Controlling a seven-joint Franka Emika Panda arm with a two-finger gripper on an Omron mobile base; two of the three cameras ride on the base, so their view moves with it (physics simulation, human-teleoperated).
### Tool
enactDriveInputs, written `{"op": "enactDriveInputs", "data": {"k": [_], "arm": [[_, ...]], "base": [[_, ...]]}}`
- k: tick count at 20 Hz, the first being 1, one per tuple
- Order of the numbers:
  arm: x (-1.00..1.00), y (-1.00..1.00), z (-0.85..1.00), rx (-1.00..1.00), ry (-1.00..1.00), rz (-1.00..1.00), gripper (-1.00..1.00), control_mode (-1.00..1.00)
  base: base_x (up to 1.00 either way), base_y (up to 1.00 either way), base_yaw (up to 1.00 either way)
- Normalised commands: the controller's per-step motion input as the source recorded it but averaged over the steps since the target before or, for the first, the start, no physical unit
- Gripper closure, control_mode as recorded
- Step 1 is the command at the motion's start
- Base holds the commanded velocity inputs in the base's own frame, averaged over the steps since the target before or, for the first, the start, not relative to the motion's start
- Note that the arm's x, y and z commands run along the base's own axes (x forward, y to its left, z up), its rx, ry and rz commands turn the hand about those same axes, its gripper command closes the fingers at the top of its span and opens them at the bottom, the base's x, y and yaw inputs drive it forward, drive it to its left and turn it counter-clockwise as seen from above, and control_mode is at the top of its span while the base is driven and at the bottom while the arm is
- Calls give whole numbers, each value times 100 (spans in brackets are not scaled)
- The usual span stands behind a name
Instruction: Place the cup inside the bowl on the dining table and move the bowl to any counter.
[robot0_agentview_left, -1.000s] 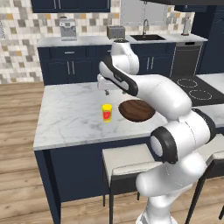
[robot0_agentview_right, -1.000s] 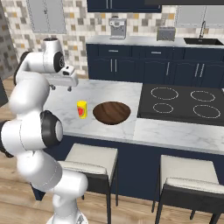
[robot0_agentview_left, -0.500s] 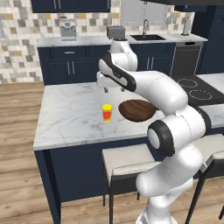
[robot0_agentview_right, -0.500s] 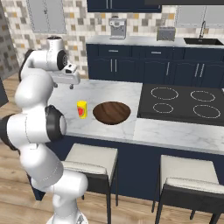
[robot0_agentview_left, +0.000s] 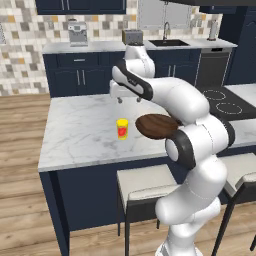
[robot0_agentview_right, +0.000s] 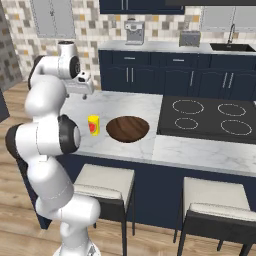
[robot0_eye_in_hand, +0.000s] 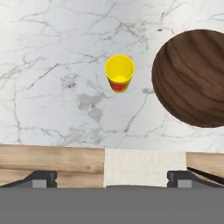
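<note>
Only my arm has shifted since a moment ago: my hand is hanging wide and empty over the table. Measured from the bowl, the cup is standing upright just beside it (on the side away from the cooktop), below and ahead of my hand.

Arm built of glossy white rounded segments, thick and tubular. Dark grey-black bands seen at joints; large black ring at elbow joint. White cylindrical cap seen at upper joint. Boxy white hand; gripper fitted with two small dark fingertips, squarish, possibly grey-padded. No cables or markings made out.
</note>
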Motion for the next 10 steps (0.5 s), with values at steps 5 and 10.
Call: {"op": "enactDriveInputs", "data": {"k": [5, 10], "arm": [[34, 0, -1, 1, 0, 0, -100, -100], [27, 2, -1, 0, 0, 0, -100, -100]], "base": [[0, 0, 0], [0, 0, 0]]}}
